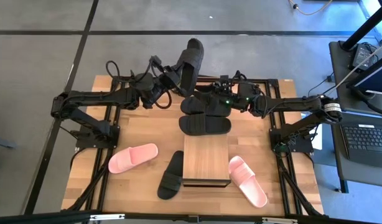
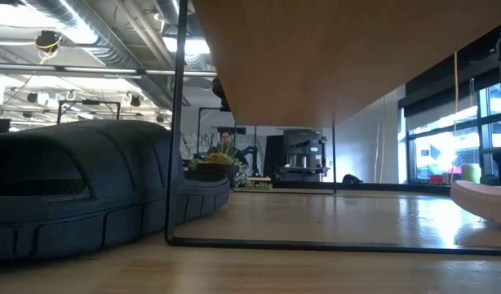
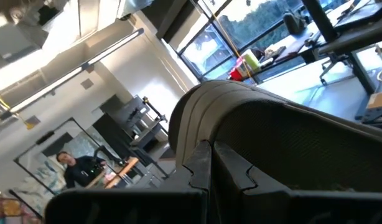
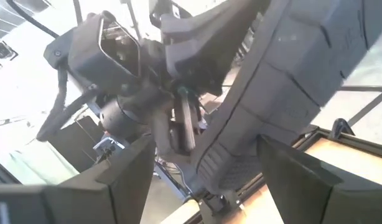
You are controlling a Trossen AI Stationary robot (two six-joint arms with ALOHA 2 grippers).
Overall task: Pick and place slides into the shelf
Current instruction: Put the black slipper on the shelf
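Grey floor surrounds the pale wooden worktop (image 1: 135,127) in the high view, where the shelf (image 1: 206,160) stands near the front edge with a pink slide (image 1: 133,157) to its left, another pink slide (image 1: 247,180) at its right, and a black slide (image 1: 171,175) just beside its front left corner. Two more black slides (image 1: 204,124) lie on the back part of the shelf's top. The left hand (image 1: 176,76), reaching across the back of the worktop, is clamped on a lifted black slide (image 1: 191,62) held above the back edge; the right hand (image 1: 217,101) hovers near it with fingers wide and nothing between them. From table height, the shelf's plank underside (image 2: 332,57) fills the top, with a black slide's sole (image 2: 87,192) at left. Looking along the left wrist, the held slide (image 3: 272,137) fills the centre and lower right of the frame, pinched at its edge. The right wrist sees that slide (image 4: 290,81) and the left hand beyond its own spread fingers (image 4: 297,171). Foam like this should be light, soft and springy; the strap or sole edge looks the best hold.
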